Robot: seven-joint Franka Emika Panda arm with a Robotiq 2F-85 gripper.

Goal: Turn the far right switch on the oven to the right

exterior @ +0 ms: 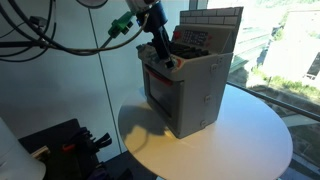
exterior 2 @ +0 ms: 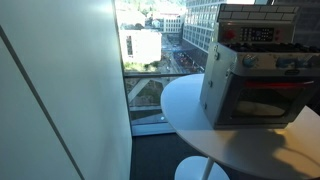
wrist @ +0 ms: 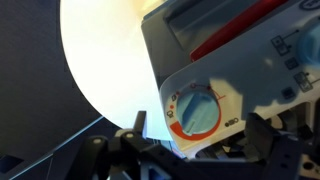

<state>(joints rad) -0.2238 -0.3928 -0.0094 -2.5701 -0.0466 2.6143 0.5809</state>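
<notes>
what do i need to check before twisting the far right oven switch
1. Gripper at the toy oven control panel: ok.
2. Dial centred in the wrist view: ok.
3. Fingers closed on the dial: no, they are open.
4. This dial is the far right one: cannot tell.
5. Toy oven flat on the round table: ok.

My dark jointed arm (exterior: 150, 32) comes down from the top edge in an exterior view, bent at the wrist, with my dark two-fingered pincer (exterior: 162, 58) angled downward at its end. In the wrist view my black fingers (wrist: 137, 135) rise from the bottom edge, one on each side, standing well apart and not pressed together.
</notes>
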